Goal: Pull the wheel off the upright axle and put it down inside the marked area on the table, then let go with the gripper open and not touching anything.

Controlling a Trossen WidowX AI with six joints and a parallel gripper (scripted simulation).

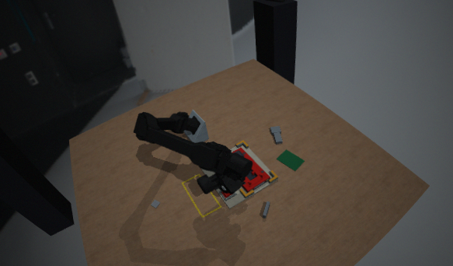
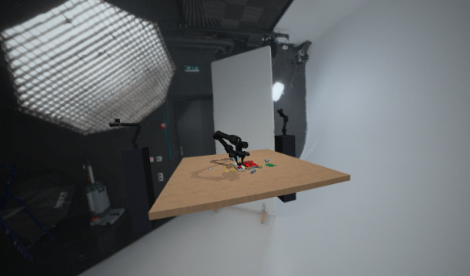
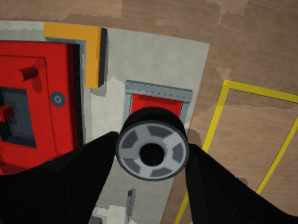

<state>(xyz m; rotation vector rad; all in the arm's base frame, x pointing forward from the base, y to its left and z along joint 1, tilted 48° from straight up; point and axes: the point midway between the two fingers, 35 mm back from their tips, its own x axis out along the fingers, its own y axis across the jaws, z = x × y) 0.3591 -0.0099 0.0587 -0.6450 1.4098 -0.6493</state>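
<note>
The wheel (image 3: 134, 145), black with a grey spoked face, is upright over a small red base (image 3: 157, 103) on the pale board (image 3: 145, 55) (image 1: 231, 203). My gripper (image 3: 152, 144) (image 1: 224, 189) (image 2: 239, 163) is shut on the wheel, one finger at each side of its rim. The hub looks dark, and I cannot tell whether the axle is still inside it. The marked area, a yellow outline (image 3: 214, 120) (image 1: 193, 199), lies on the table beside the board, on the right in the wrist view. The arm mostly hides the wheel in the top and exterior views.
A red panel (image 3: 50, 125) (image 1: 263, 178) with raised pegs lies on the same board, with orange corner brackets (image 3: 93, 60) (image 1: 273, 176) around it. A green pad (image 1: 290, 160) and small grey parts (image 1: 277, 134) (image 1: 266, 209) (image 1: 155, 204) lie elsewhere on the table.
</note>
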